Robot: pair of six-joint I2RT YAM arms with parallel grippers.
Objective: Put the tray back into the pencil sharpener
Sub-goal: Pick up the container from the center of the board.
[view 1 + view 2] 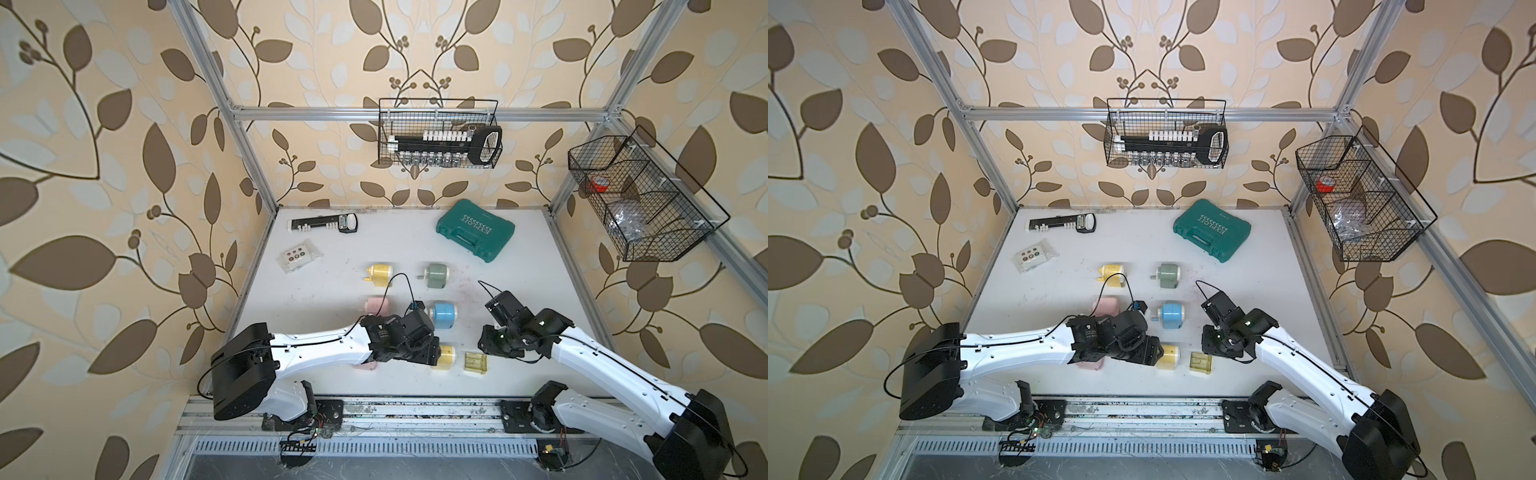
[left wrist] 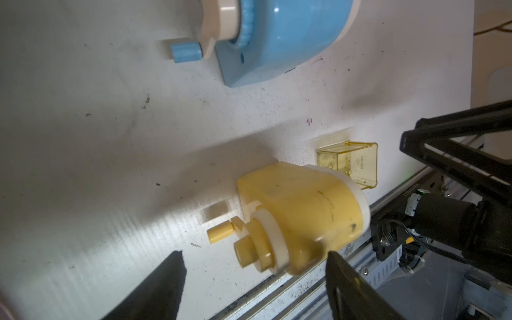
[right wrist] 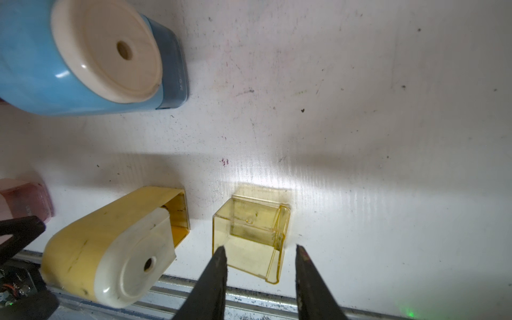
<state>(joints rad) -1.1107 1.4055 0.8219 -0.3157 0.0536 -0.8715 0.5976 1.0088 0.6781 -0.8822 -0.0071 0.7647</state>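
Where the white table [image 1: 332, 257] nears its front edge, both arms work low. Left gripper [image 2: 253, 252]: jaws spread, straddling the crank end of the yellow sharpener [image 2: 299, 210] without squeezing it. One finger is close to the body, contact unclear. Right gripper [image 3: 260, 247]: jaws spread, pinching nothing. The sharpener's long axis runs from the left jaws toward the right jaws, with the crank at the left jaws and the empty slot facing the right jaws. The tray [image 3: 249, 221] is out of the slot, on the table just beside it, at the right fingertips. It sits open side up, closed end toward the slot, lipped front pointing away. It is near square, so its long axis is hard to tell.
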